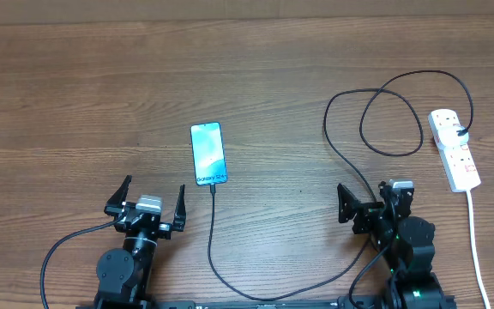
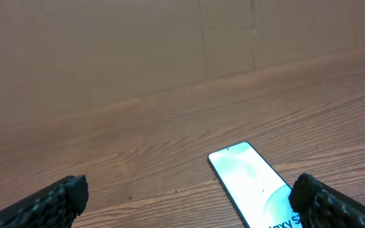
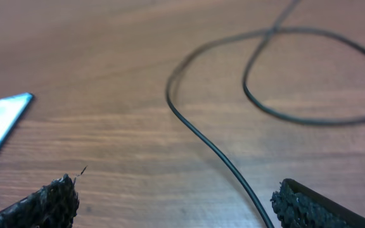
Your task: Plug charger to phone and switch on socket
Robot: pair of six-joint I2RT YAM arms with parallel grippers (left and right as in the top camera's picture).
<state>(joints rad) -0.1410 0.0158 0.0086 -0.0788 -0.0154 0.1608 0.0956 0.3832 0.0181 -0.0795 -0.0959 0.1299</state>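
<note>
The phone (image 1: 207,154) lies flat on the table with its screen lit and the "Galaxy" text at its near end. The black charger cable (image 1: 212,232) meets the phone's near edge, runs toward me, curves right, loops, and ends in a black plug in the white socket strip (image 1: 454,153) at the far right. My left gripper (image 1: 154,194) is open and empty, just near-left of the phone (image 2: 252,180). My right gripper (image 1: 369,199) is open and empty, with the cable (image 3: 201,136) passing between its fingers on the table. The left wrist view shows the left gripper's (image 2: 189,196) fingers wide apart, and the right wrist view shows the same for the right gripper (image 3: 176,196).
The strip's white cord (image 1: 478,249) runs from the strip toward the near right edge. The wooden table (image 1: 75,103) stretches left and far. A brown wall (image 2: 170,44) stands behind the table's far edge.
</note>
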